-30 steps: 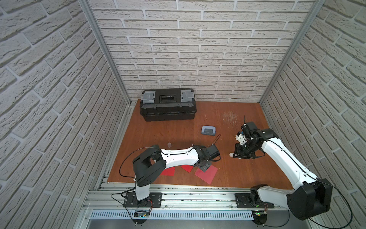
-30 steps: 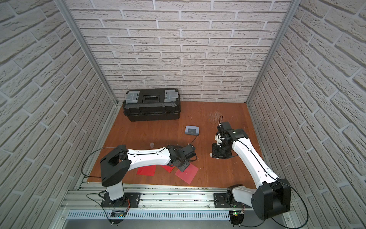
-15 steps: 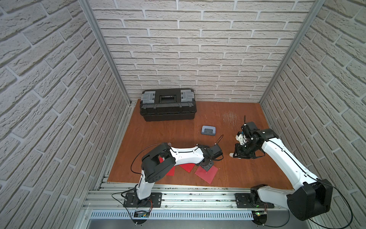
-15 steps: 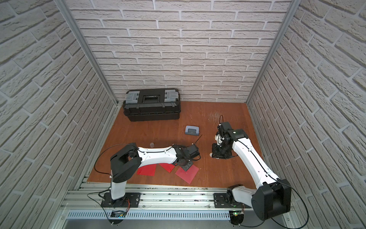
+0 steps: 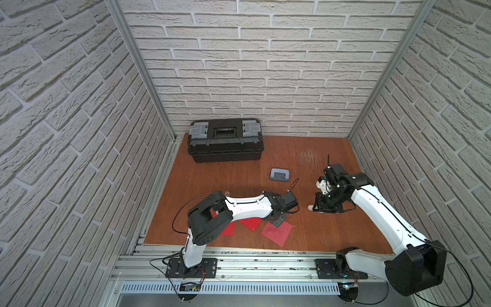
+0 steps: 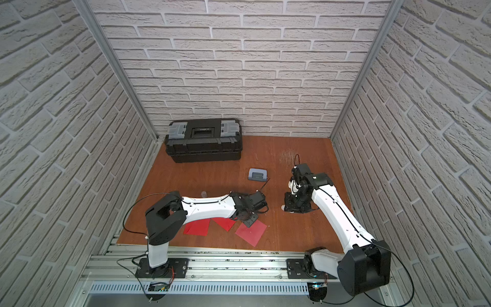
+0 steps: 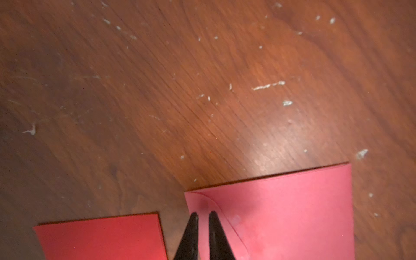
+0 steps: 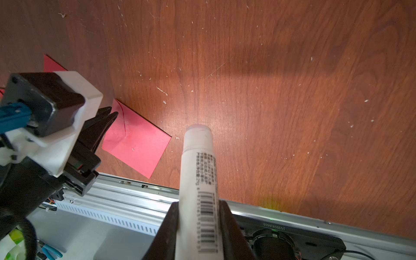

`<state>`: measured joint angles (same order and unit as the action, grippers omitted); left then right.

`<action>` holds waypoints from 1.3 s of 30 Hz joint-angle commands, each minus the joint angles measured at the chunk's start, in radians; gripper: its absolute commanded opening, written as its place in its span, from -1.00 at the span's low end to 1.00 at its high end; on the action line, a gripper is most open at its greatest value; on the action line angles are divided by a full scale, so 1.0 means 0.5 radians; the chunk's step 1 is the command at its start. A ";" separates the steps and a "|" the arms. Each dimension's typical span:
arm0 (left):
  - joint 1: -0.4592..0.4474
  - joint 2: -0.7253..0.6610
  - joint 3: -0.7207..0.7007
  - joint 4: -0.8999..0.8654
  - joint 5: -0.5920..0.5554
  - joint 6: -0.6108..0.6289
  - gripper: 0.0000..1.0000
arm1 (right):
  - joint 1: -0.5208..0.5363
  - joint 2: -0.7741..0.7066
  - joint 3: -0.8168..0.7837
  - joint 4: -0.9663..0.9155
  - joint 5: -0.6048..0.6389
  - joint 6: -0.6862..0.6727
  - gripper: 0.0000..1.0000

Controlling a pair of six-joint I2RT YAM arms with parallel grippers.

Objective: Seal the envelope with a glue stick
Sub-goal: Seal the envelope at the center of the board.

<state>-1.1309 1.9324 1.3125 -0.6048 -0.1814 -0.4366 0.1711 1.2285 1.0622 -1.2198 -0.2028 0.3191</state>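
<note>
We see the right hand (image 8: 199,205) clamped around the lower body of the small white cylindrical glue stick (image 8: 197,162) with its grey printed label and barcode. The stick is carried over the brown wooden surface (image 5: 318,226), its free end aimed down at bare wood, and we cannot tell whether that end touches. The left hand (image 7: 203,215) has its two black fingers drawn almost together, only a thin slit between them, gripping nothing. Its tips are set over a corner of the red square paper envelope (image 7: 281,213), just beside the curved edge of its folded flap. That envelope lies turned like a diamond, one corner pointing at the aluminium front rail (image 5: 252,261); its right corner is near the glue stick's end but apart from it. A second red envelope (image 7: 101,236) lies just beside it, a narrow strip of wood between their edges, and a third red envelope (image 5: 228,229) lies further left, partly under the left arm (image 5: 247,208). In both top views bare wood separates the two hands and widens behind and to the right of the right hand. The grey-blue hole punch (image 5: 279,176) sits further back, well apart from the envelopes, and the black plastic toolbox (image 5: 225,143) stands against the back wall (image 5: 265,79) at the left.
</note>
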 commanded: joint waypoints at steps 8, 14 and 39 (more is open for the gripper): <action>0.012 0.104 0.037 -0.060 0.034 0.011 -0.73 | -0.005 -0.039 0.029 -0.028 -0.018 -0.026 -0.95; 0.007 0.056 0.041 -0.054 -0.001 0.017 -0.70 | -0.002 -0.058 0.077 -0.032 -0.051 -0.025 -0.95; 0.199 -1.034 -0.183 0.895 0.074 -0.701 -0.11 | 0.355 -0.442 0.130 1.092 -0.151 0.291 -0.95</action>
<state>-1.0531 1.4647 1.2568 -0.3275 -0.1810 -0.6899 0.3290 1.0683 1.1465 -0.9016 -0.2787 0.4168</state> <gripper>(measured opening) 0.433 0.263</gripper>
